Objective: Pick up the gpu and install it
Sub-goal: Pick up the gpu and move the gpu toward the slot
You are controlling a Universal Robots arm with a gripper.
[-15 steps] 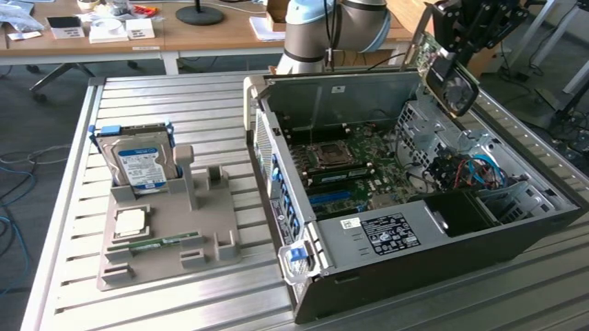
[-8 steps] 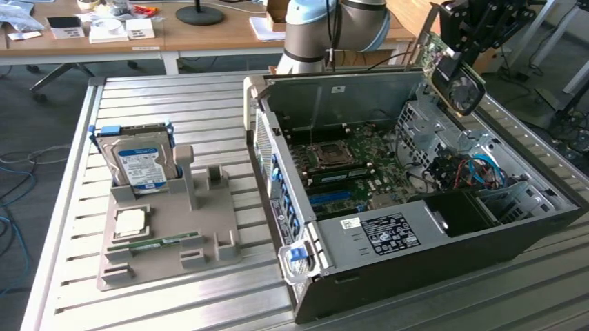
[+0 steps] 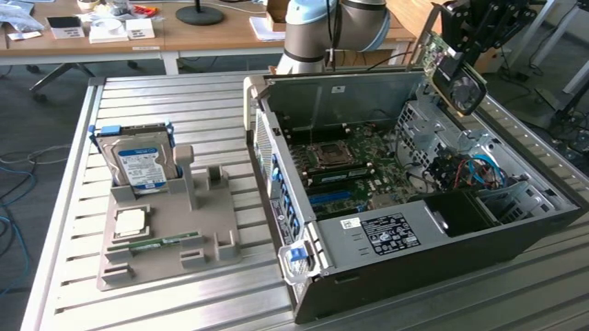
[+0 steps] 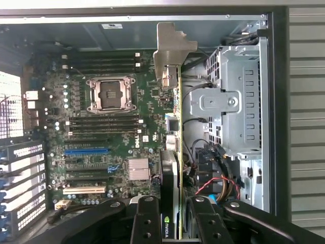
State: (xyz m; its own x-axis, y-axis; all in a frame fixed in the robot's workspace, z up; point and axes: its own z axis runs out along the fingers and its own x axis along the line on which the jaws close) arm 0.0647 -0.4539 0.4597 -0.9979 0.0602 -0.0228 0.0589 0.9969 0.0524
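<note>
My gripper (image 3: 457,43) is shut on the gpu (image 3: 453,74) and holds it in the air over the far right corner of the open computer case (image 3: 368,243). The card hangs tilted, its round fan facing the exterior camera. In the wrist view the gpu (image 4: 173,127) appears edge-on between my black fingers (image 4: 146,218), with its silver bracket (image 4: 170,48) at the far end. My gripper (image 4: 172,216) clamps the card's cooler end. Beneath lies the motherboard (image 4: 111,127) with a blue slot (image 4: 86,151) and an empty processor socket (image 4: 110,94).
A grey fixture (image 3: 198,252) on the slatted table holds a hard drive (image 3: 138,162), a processor (image 3: 129,221) and a memory stick (image 3: 161,243). Inside the case, a metal drive cage (image 4: 236,101) and coloured cables (image 4: 223,185) sit close beside the card. Desks stand behind.
</note>
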